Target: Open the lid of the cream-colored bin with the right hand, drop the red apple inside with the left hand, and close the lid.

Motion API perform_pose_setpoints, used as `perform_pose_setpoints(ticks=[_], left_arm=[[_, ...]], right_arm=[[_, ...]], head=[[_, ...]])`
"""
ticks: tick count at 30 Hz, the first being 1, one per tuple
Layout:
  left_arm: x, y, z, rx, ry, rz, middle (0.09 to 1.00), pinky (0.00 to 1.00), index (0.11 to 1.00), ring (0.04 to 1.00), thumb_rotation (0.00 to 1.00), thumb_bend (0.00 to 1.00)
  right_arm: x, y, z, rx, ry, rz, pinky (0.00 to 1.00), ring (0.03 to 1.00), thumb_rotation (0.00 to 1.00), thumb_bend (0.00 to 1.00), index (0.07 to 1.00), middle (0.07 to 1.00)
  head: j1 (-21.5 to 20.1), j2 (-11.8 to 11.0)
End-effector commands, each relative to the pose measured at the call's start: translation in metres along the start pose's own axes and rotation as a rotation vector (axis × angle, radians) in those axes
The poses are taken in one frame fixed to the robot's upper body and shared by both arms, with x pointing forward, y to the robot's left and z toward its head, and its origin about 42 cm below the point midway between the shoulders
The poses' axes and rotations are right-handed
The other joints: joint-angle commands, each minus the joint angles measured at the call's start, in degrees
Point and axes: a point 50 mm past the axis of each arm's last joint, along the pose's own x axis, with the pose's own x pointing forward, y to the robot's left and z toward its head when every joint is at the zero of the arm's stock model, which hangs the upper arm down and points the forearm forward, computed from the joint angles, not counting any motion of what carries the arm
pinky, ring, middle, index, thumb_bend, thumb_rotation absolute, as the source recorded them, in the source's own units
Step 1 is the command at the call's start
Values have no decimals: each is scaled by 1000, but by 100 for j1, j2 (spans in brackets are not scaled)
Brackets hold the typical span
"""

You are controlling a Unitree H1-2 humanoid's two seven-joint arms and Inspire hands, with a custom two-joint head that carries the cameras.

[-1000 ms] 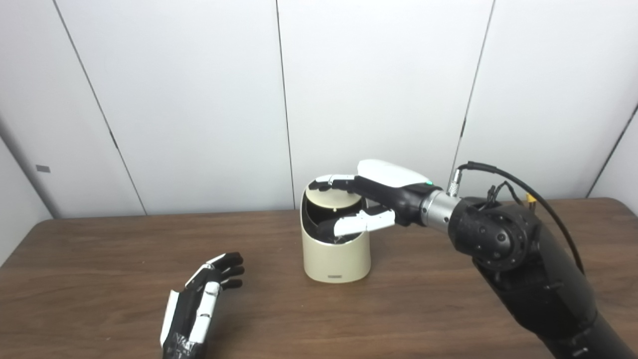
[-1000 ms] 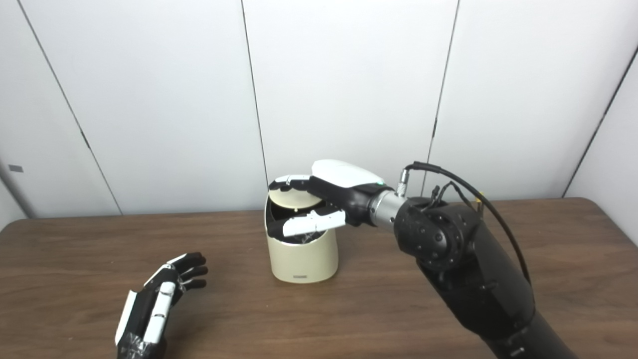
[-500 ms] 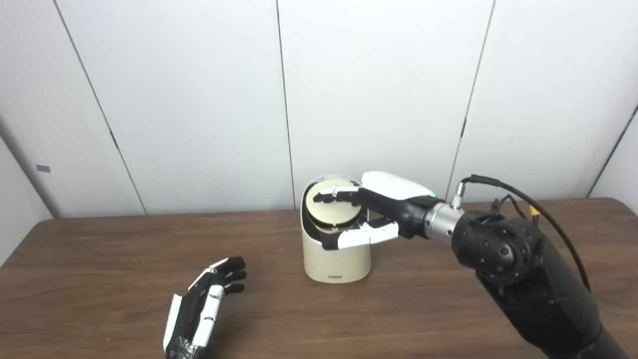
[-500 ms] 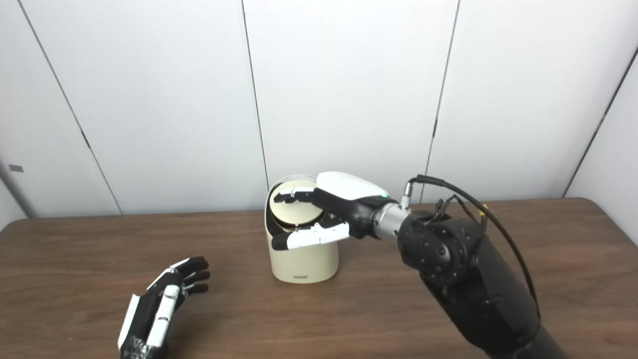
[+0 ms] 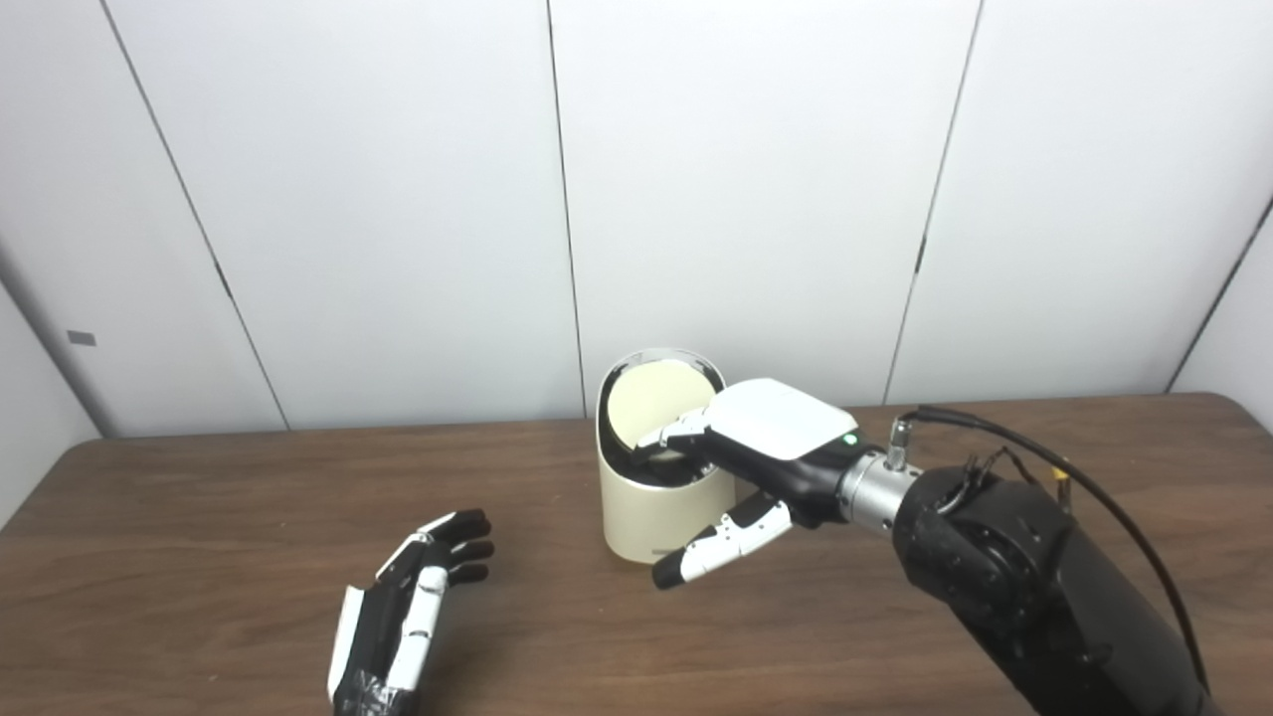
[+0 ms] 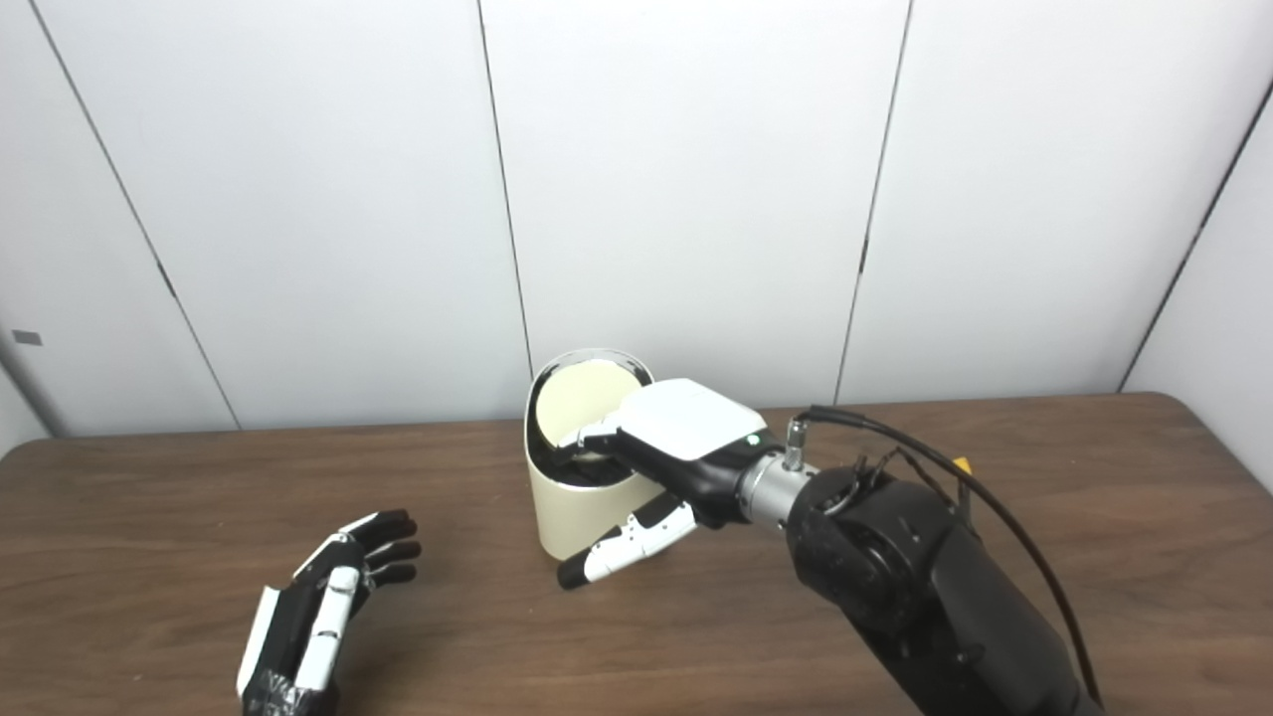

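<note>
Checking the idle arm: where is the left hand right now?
The left hand is held part open above the table, near-left of the cream bin, apart from it.

Bright, even overhead light fills the scene; soft shadows pool beside the bin (image 5: 661, 502) and left hand (image 5: 403, 617) on the counter (image 5: 199, 537). Images slightly soft, without glare.

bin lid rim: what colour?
Dark and glossy, near black, ringing the cream lid of the bin. Clearest in the left eye view.
</note>
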Motion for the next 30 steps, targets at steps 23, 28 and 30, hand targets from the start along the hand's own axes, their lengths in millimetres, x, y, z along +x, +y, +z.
perform_pose_setpoints(ticks=[23, 28, 30], left_arm=[[9, -2, 18, 1, -56, -1, 756, 689, 750, 719, 827, 451], [8, -1, 20, -6, -47, -3, 759, 699, 756, 724, 825, 450], [7, -1, 20, -5, -49, -3, 761, 699, 757, 725, 823, 453]], right_arm=[[2, -3, -9, -149, 25, 26, 882, 894, 854, 845, 838, 860], [1, 0, -13, -100, 37, 29, 871, 895, 852, 860, 857, 876], [1, 1, -14, -84, 38, 32, 859, 893, 854, 861, 858, 880]], head=[[-18, 36], [-22, 52], [-22, 73]])
